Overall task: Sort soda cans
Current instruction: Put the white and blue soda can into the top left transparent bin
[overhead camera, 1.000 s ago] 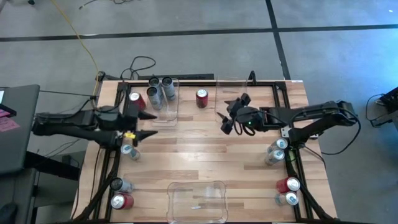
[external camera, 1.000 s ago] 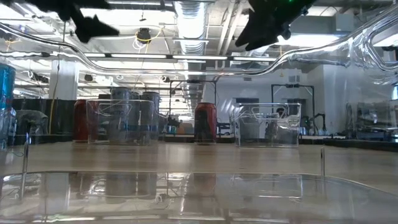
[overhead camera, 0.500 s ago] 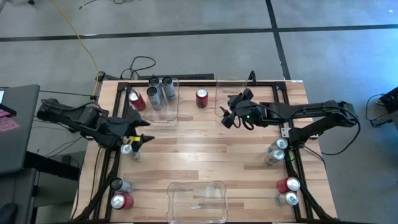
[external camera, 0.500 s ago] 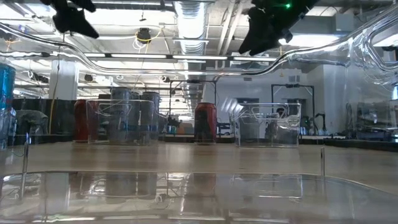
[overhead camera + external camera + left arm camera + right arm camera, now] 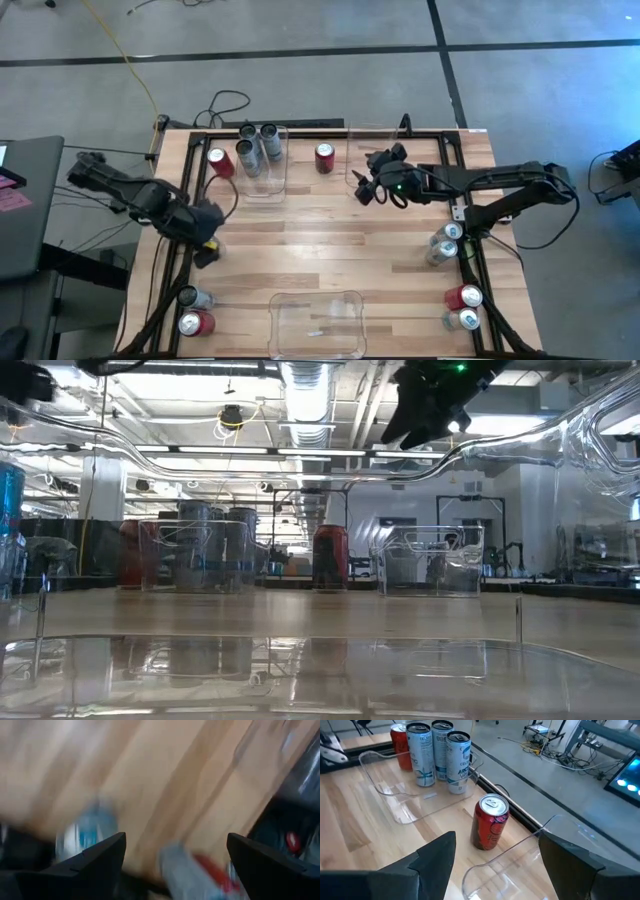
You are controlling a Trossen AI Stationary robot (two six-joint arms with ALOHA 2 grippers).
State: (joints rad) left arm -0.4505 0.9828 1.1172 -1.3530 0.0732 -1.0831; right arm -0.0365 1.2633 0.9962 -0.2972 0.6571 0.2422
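Both sets of jaws stand wide apart and I hold nothing in either. Nearest item: one clear bin [image 5: 318,322] at the table's near edge, no can in it. Near left corner: two cans [image 5: 194,312], one red, one silver. Near right corner: a red can [image 5: 462,296] beside a silver one, with a further pair of silver cans [image 5: 443,243] up the right rail. Mid-table, left edge: my left gripper [image 5: 207,240] points down over the rail, where its wrist view shows, blurred, a silver-blue can [image 5: 86,834] and another standing can below the open fingers. Mid-table, right: my right gripper [image 5: 372,188] hovers above the boards, facing the far edge. Far row: a clear bin [image 5: 400,800] holding three silver-blue cans [image 5: 438,751], a red can [image 5: 219,161] just outside its left wall, a lone red can [image 5: 490,821] standing upright between the two far bins, and a second clear bin [image 5: 530,855] to the right with nothing visible in it. Step in hand, as I judge it: reaching for the next picks, sorting barely begun. Next move, right arm: line the open fingers around the lone red can, descend, close squarely, avoid clipping the bin wall.
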